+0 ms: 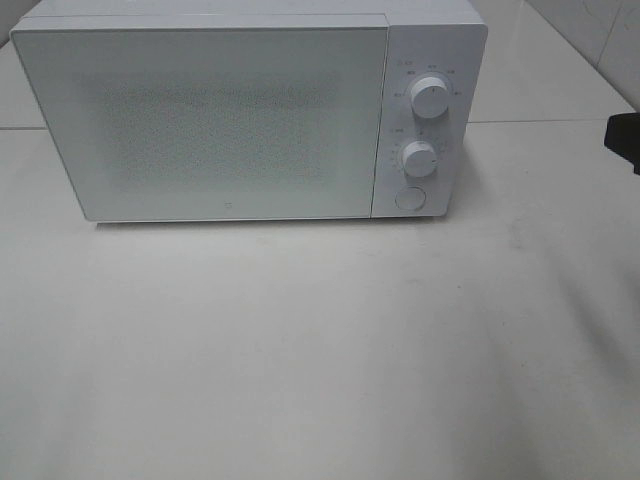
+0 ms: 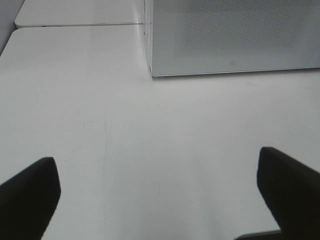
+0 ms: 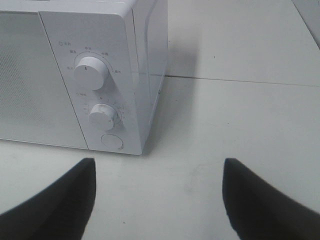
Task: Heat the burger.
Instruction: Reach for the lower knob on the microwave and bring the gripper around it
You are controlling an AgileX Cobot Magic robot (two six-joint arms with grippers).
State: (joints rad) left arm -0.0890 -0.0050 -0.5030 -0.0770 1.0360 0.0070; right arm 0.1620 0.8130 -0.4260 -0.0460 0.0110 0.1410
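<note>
The white table (image 1: pixel 320 350) carries one thing that shows, the white microwave (image 1: pixel 230 110), standing toward its far side with the door (image 1: pixel 200 120) shut flush against the control panel. The burger is in none of the three views. The speckled door panel gives no look inside, so whether it sits in the oven cannot be told. The left gripper (image 2: pixel 156 160) hangs low over bare table near the door's lower corner, fingers spread wide with nothing between them. The right gripper (image 3: pixel 159 162) is spread too and empty, facing the control panel. That panel holds an upper dial (image 1: pixel 430 97), a lower dial (image 1: pixel 419 158) and, beneath them, a round button (image 1: pixel 410 198). The step in hand is probably the right arm's work on the panel — pressing the button or turning a dial. To do it well, the arm should come in square to the panel and centre on one control only. For a dial, the fingers should close evenly on its rim before twisting — a skewed grip would probably slip on the smooth knob or nudge the oven.
</note>
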